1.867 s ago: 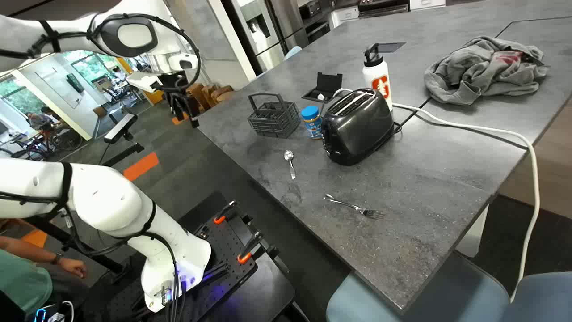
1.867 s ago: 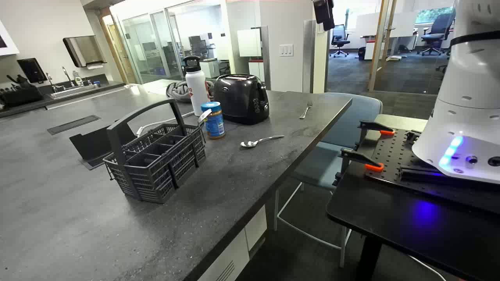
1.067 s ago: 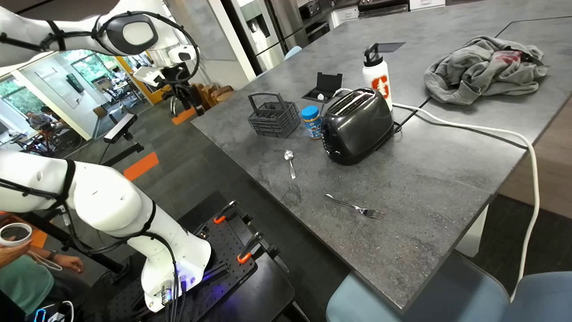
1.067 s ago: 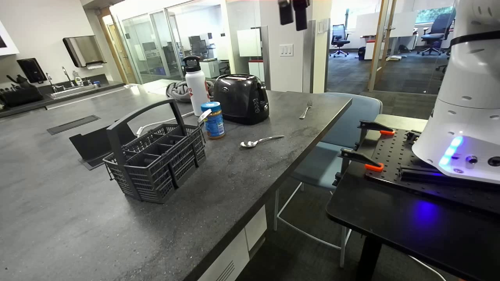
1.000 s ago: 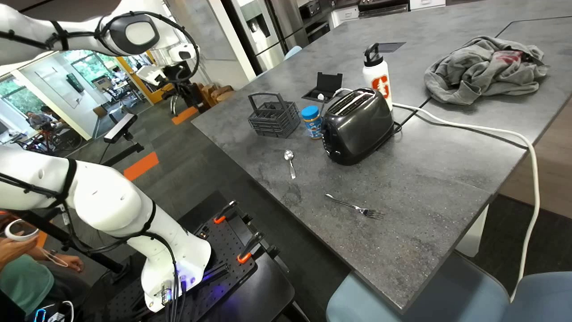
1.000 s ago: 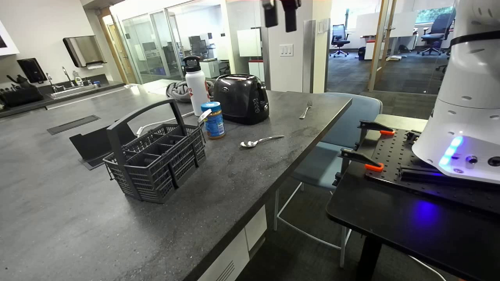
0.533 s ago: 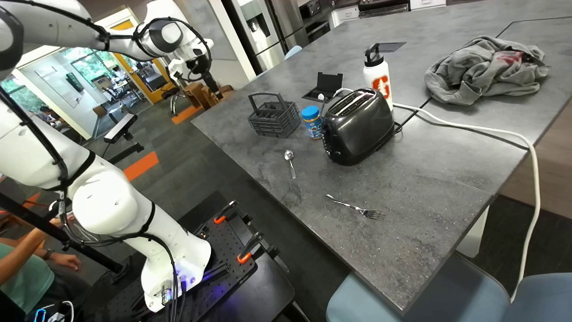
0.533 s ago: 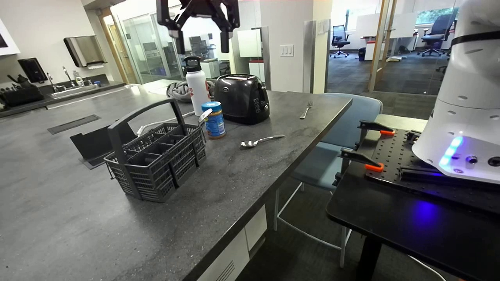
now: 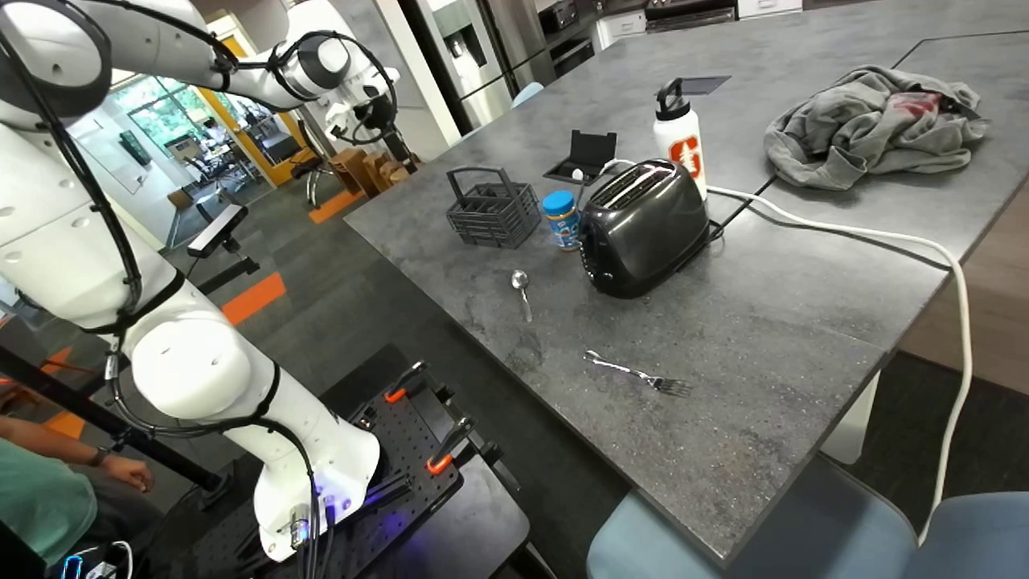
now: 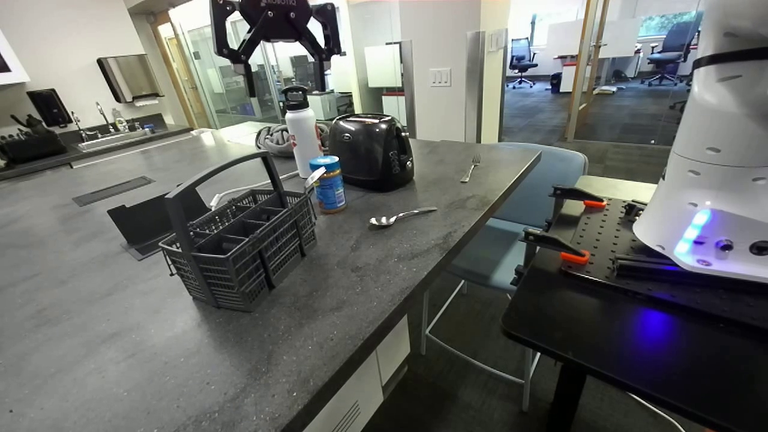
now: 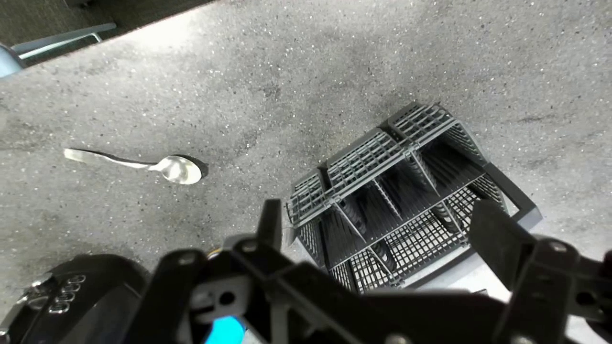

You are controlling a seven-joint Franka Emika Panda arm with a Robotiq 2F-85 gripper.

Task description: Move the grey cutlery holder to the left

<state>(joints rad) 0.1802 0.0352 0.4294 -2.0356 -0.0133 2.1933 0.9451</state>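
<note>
Gripper (image 10: 285, 79) raised, apart from the grey cutlery holder (image 10: 243, 255)

Gripper: released, fingers wide apart; top of frame, left of centre, in an exterior view. Grey cutlery holder: upright on the countertop (image 10: 348, 282), handle arched over its compartments; left of centre in that frame. Spoon (image 9: 522, 289) lies below it in an exterior view. Blue-lidded jar (image 9: 562, 225) just right of the grey cutlery holder in both exterior views; contact cannot be told. Black toaster (image 9: 643, 229) further right. Wrist view: grey cutlery holder right of centre, partly hidden by the gripper; spoon at left, black toaster lower left.
</note>
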